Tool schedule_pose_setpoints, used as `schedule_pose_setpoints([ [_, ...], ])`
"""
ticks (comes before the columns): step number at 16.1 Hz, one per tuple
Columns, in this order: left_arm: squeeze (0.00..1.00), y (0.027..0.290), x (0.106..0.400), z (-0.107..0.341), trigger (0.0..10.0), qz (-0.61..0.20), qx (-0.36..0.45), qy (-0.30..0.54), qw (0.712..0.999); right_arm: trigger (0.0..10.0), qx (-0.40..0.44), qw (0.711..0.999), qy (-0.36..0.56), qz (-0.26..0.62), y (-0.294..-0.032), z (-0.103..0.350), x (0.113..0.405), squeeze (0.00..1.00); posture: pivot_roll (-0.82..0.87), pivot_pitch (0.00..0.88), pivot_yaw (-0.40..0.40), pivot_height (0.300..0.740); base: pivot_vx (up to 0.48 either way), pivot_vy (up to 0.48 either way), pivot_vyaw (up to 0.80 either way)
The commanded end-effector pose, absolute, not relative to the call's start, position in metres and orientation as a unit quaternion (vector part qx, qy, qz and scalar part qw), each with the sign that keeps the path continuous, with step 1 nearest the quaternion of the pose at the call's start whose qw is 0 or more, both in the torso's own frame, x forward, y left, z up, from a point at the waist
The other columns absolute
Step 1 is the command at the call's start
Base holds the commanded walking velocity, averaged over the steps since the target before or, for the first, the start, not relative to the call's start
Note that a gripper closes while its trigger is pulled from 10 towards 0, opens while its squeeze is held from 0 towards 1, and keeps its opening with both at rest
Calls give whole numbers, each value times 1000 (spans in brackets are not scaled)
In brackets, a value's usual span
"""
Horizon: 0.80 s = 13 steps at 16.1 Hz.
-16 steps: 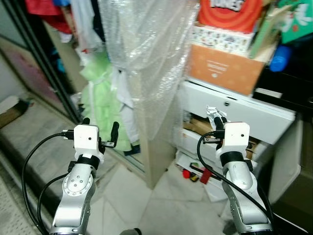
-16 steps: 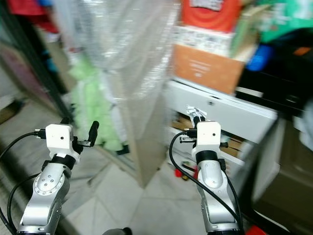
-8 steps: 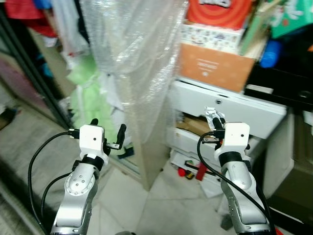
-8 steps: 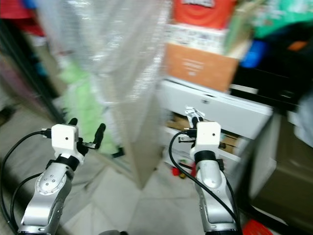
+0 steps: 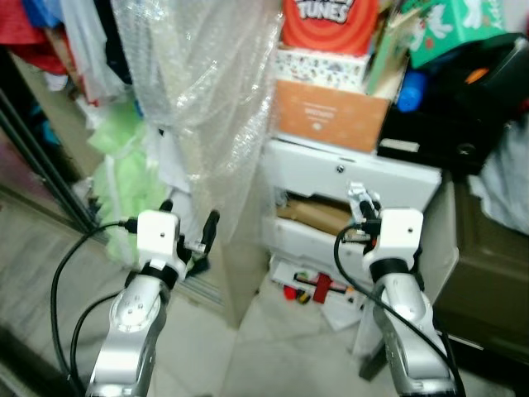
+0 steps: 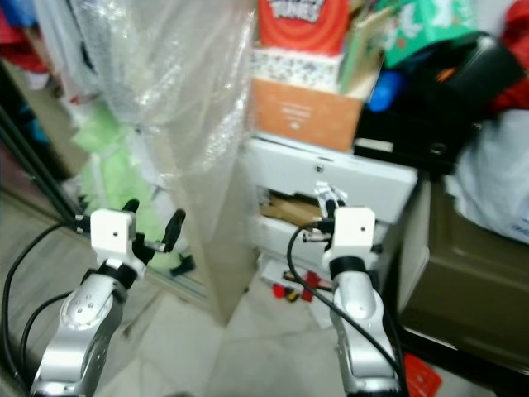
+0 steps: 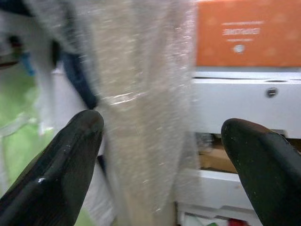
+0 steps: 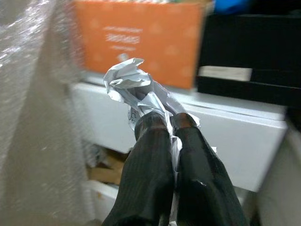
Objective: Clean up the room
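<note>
A crumpled white paper (image 8: 136, 89) is pinched between the fingers of my right gripper (image 8: 165, 123), which is shut on it. In the head views that right gripper (image 5: 364, 203) is held up in front of a white drawer unit (image 5: 388, 178). The paper (image 5: 360, 195) sticks out past its fingertips. My left gripper (image 5: 188, 225) is open and holds nothing; it hangs in front of a tall board wrapped in bubble wrap (image 5: 207, 107). The left wrist view looks between its two black fingers (image 7: 61, 160) at the same bubble wrap (image 7: 141, 94).
Boxes are stacked on the drawer unit: an orange box (image 5: 331, 114) and a red tub (image 5: 329, 21). A black bag (image 5: 463, 107) lies to the right. Green and white clothes (image 5: 124, 157) hang on the left. Small red items (image 5: 310, 289) lie on the tiled floor.
The whole view has shifted left and down as the camera turned right; the drawer unit and black bag now sit closer to the centre. Both grippers have moved a little and turned.
</note>
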<state>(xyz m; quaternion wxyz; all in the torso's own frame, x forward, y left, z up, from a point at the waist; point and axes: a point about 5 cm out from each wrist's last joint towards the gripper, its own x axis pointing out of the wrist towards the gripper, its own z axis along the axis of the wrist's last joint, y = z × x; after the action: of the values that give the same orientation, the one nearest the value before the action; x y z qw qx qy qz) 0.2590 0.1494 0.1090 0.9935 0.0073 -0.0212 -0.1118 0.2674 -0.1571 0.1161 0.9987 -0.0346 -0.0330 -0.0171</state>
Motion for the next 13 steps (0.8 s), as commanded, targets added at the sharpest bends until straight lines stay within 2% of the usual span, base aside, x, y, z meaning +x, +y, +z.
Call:
schedule_pose_setpoints([
  [1,0,146,260,114,10000,-125,6,-28,992,10000,-33,998,-41,-18,-159,121,268,0,-24,0,58,740,352,0,-800],
  [3,0,146,260,114,10000,-128,5,-29,991,10000,-32,998,-41,-16,-159,121,268,0,-25,0,58,740,362,0,-719],
  [7,0,145,260,114,10000,-131,3,-28,991,10000,-33,999,-41,-11,-158,121,268,0,-24,0,56,740,361,0,0],
  [13,0,145,261,112,10000,-127,0,-20,992,10000,-34,999,-42,-3,-157,121,269,0,-21,0,53,740,0,0,0],
])
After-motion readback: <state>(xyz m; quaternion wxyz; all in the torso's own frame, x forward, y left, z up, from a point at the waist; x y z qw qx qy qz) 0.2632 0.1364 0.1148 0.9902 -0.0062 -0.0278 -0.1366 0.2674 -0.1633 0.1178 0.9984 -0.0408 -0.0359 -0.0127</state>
